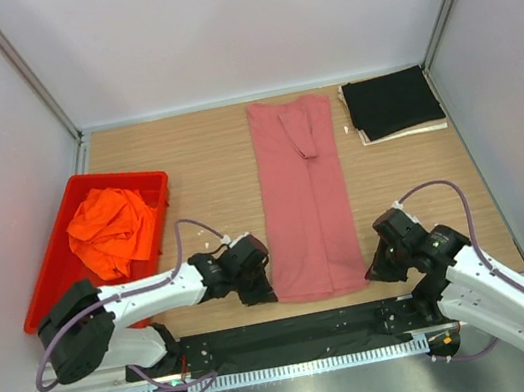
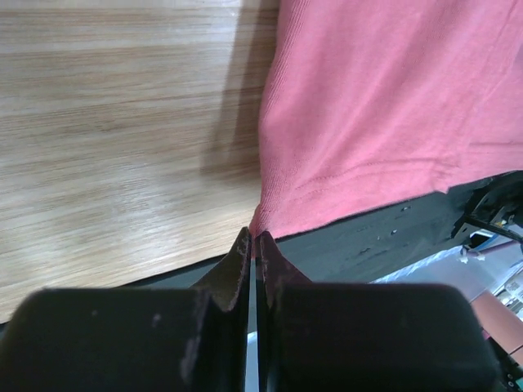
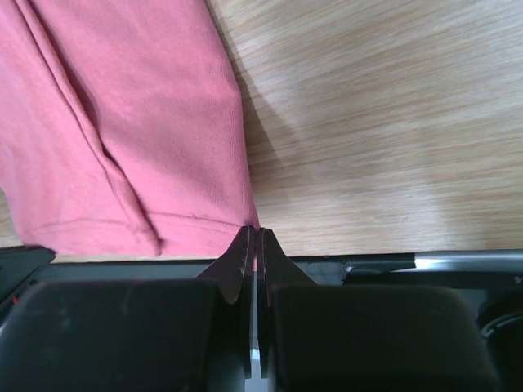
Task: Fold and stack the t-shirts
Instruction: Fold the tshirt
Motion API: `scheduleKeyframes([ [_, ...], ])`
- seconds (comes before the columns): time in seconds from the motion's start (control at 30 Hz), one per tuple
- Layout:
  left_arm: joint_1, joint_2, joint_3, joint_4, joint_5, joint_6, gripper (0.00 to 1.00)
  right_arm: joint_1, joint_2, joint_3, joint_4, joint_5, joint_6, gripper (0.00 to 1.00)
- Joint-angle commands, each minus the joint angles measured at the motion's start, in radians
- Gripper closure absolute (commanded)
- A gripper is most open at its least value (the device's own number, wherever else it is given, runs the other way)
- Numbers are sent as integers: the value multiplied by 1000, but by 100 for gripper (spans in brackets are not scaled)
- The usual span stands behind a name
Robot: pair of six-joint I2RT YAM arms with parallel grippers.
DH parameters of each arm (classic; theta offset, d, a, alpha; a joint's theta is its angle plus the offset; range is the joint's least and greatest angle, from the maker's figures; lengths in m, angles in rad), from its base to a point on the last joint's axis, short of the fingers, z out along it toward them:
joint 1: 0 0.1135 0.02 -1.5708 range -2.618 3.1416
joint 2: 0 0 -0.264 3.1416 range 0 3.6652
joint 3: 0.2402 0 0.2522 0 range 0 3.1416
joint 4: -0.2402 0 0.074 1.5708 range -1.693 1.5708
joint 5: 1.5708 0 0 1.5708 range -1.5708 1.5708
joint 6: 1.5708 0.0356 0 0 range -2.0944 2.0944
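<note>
The rose-red t-shirt (image 1: 305,198) was laid as a long narrow strip down the middle of the table (image 1: 186,169), hem at the near edge. It was judged light and limp, best lifted by both hem corners. The jaws of the left gripper (image 2: 253,243) were pressed together on the near-left corner, those of the right gripper (image 3: 253,237) on the near-right. Open wood was seen either side. The black t-shirt (image 1: 392,102) was folded far right, and the orange t-shirt (image 1: 110,228) was bunched in the red tray (image 1: 49,256) at left.
</note>
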Motion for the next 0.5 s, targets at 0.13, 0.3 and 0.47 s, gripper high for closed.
scheduleKeyframes([
  [0.13, 12, 94, 142, -85, -50, 47, 100, 6, 68, 95, 80, 102, -56, 99],
  [0.3, 116, 161, 219, -109, -21, 117, 100, 6, 230, 191, 166, 158, -125, 99],
  [0.47, 199, 247, 361, -155, -14, 230, 100, -16, 399, 283, 261, 185, -202, 99],
])
